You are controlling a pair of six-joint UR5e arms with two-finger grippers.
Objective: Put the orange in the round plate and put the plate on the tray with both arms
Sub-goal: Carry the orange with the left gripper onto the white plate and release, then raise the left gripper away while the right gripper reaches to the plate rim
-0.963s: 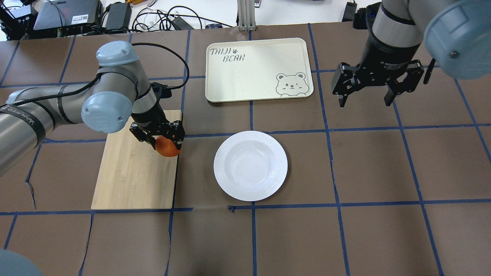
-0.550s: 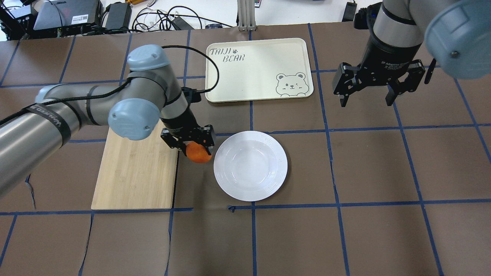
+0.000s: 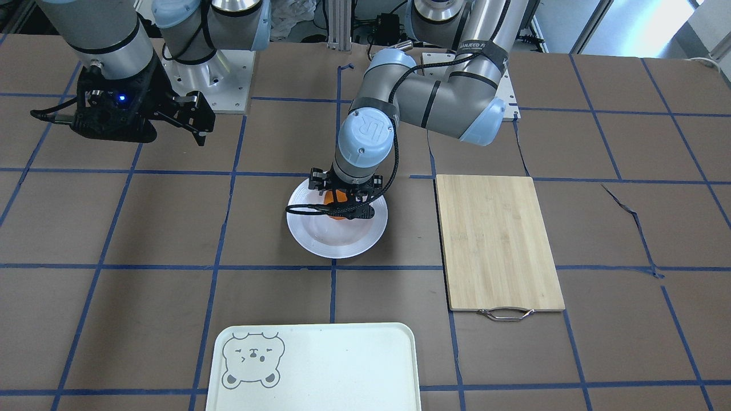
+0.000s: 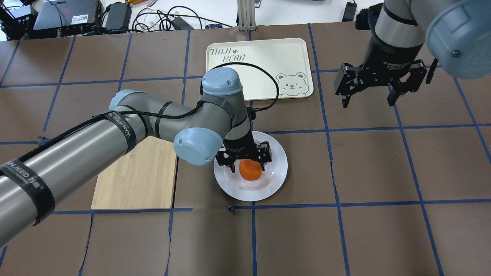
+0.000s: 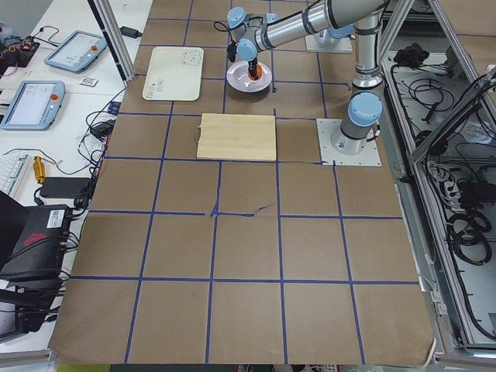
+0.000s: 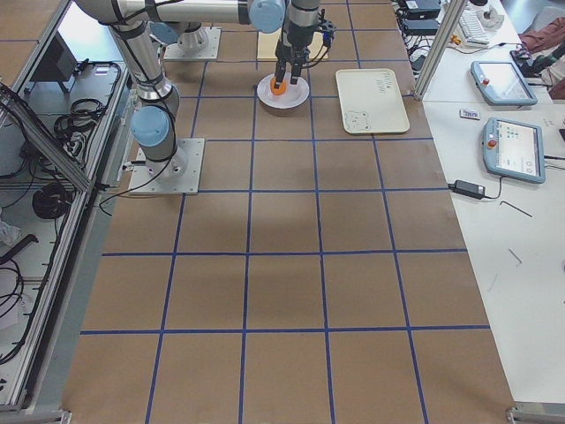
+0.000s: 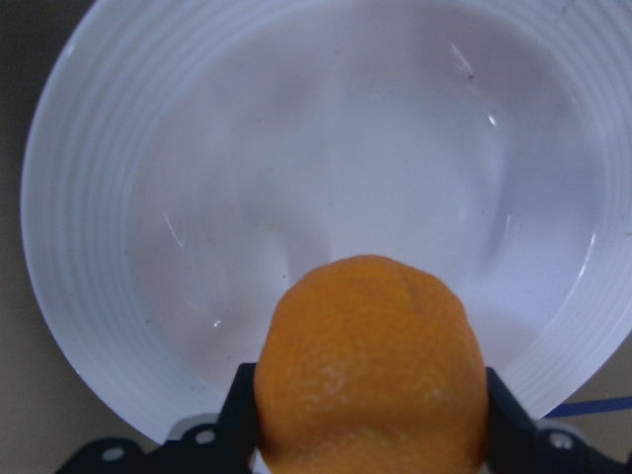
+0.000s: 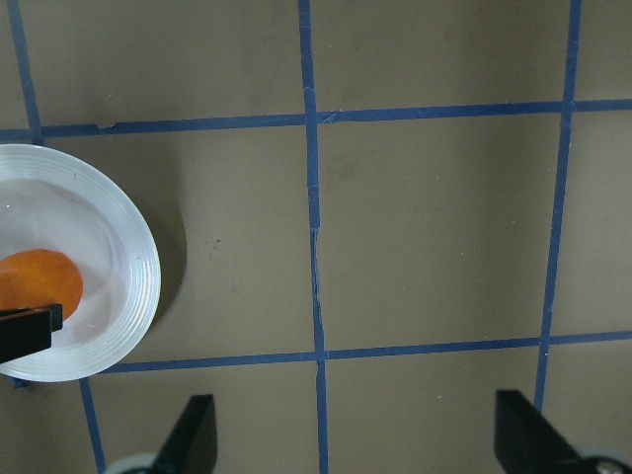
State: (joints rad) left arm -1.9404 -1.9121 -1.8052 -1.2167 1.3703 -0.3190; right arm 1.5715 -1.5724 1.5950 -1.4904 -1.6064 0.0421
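Observation:
The orange (image 4: 250,170) is between the fingers of my left gripper (image 4: 248,165), which is opening to release it over the sunken centre of the round white plate (image 4: 277,168). In the left wrist view the orange (image 7: 370,365) fills the lower middle, with the plate (image 7: 296,148) right beneath it. Whether the fruit touches the plate I cannot tell. The front view shows the left gripper (image 3: 341,203) over the plate (image 3: 342,244). The cream tray (image 4: 257,69) with the bear face lies beyond the plate. My right gripper (image 4: 368,102) hangs open and holds nothing, to the right of the tray.
A bamboo cutting board (image 4: 134,180) with a metal handle (image 3: 503,313) lies left of the plate, partly under my left arm. The right wrist view shows brown paper with blue tape lines, and the plate (image 8: 109,286) at its left edge. Cables and boxes sit beyond the table's far edge.
My left arm has carried the orange to the right, from the cutting board's edge to over the plate's centre. The right gripper has barely moved and stays open.

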